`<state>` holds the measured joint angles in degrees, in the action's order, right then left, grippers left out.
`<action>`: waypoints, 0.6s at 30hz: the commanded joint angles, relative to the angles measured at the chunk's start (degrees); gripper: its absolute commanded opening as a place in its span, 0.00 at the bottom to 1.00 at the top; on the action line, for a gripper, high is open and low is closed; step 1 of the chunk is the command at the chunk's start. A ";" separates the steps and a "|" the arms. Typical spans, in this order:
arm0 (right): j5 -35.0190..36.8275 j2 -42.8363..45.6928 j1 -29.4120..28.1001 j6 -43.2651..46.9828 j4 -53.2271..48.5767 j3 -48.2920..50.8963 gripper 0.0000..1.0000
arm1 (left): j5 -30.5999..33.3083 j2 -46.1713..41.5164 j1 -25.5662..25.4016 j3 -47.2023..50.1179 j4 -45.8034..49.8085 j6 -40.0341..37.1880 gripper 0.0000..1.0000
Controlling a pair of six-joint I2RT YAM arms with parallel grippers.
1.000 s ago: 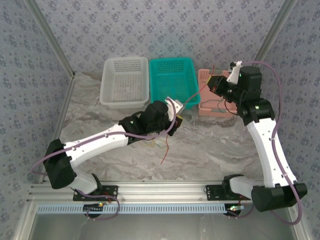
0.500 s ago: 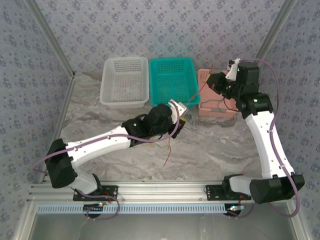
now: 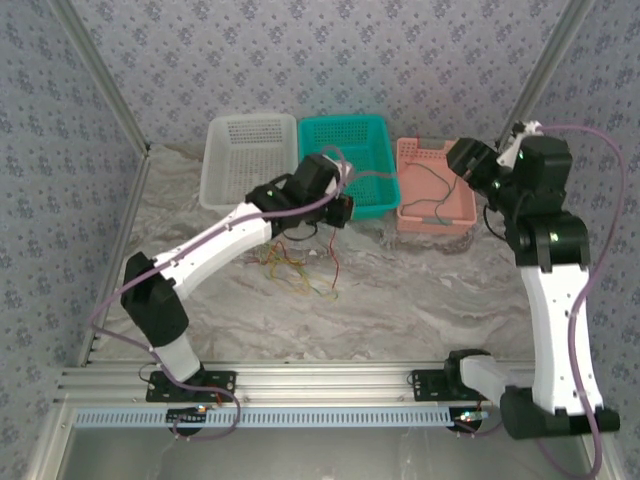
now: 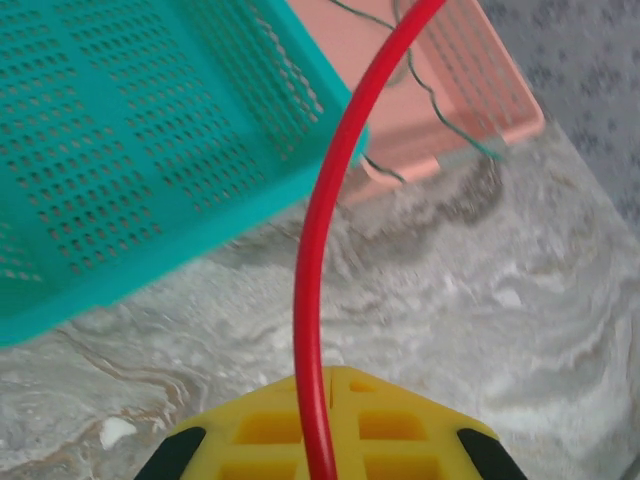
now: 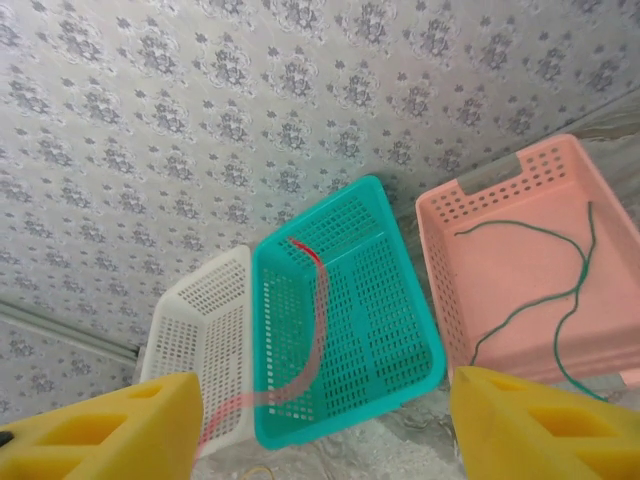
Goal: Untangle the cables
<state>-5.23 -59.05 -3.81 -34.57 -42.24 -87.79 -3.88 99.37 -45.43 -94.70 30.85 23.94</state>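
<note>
Pale grey wallpaper printed with small darker floral medallions (image 3: 400, 50) covers the enclosure at 12 o'clock in the top view and runs down both sides at 9 and 3 o'clock. Two slim brushed-aluminium posts lean along the corners, one at 10 o'clock (image 3: 100, 75) and one at 2 o'clock (image 3: 550, 60). The floor of the space is a tabletop with a grey-and-cream marble pattern (image 3: 420, 290), its veins sweeping across in wavy bands. At 6 o'clock its near edge meets a ribbed aluminium rail (image 3: 330, 378), with a pale slotted plastic strip (image 3: 330, 417) just below it and a smooth grey panel (image 3: 300, 455) beyond. The light is even and soft.
</note>
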 commanded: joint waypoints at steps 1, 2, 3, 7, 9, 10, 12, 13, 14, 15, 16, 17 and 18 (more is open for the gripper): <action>3.01 5.65 -1.33 -0.89 -2.65 5.95 0.68 | -2.86 4.23 4.17 -6.59 2.38 4.36 0.00; 2.50 7.46 -1.82 -1.03 -2.06 8.28 0.68 | -3.13 6.09 5.26 -8.97 2.51 4.83 0.00; 1.67 8.91 -2.20 -1.11 -1.48 9.83 0.68 | -3.28 7.97 6.16 -11.49 2.67 4.96 0.00; -7.44 13.81 -3.01 -1.03 7.38 16.35 0.69 | -4.16 18.47 9.67 -25.54 5.01 7.39 0.00; -10.67 14.50 -3.85 -0.05 12.33 17.34 0.71 | -4.74 24.76 10.82 -34.40 7.47 8.23 0.00; -11.10 14.07 -4.08 0.94 13.01 16.87 0.72 | -4.78 28.45 11.27 -39.46 10.12 8.67 0.00; -11.80 12.04 -4.44 1.89 12.89 14.81 0.72 | -4.52 35.61 11.75 -50.78 14.72 9.34 0.00; -12.02 10.87 -4.56 2.13 12.41 13.56 0.72 | -4.02 39.30 11.85 -56.82 16.92 9.67 0.00; -12.04 9.78 -4.78 2.21 11.89 12.44 0.71 | -3.58 42.86 12.02 -62.19 18.44 10.02 0.00; -12.16 9.13 -5.05 2.22 11.69 11.60 0.71 | -3.17 45.43 12.15 -65.87 19.05 10.52 0.00; -11.92 8.90 -5.69 2.31 11.68 10.96 0.71 | -2.99 47.53 12.28 -68.43 18.50 10.83 0.00; -11.31 8.78 -6.31 2.47 11.49 10.48 0.71 | -2.93 48.86 12.38 -69.08 17.13 10.85 0.00; -10.97 8.88 -6.84 2.77 11.11 10.09 0.71 | -2.46 49.51 12.67 -68.73 15.64 10.47 0.00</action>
<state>-15.14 -50.37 -9.39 -33.56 -32.36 -75.13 -6.79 146.65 -33.04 -159.74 43.81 33.23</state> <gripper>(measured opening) 0.708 0.054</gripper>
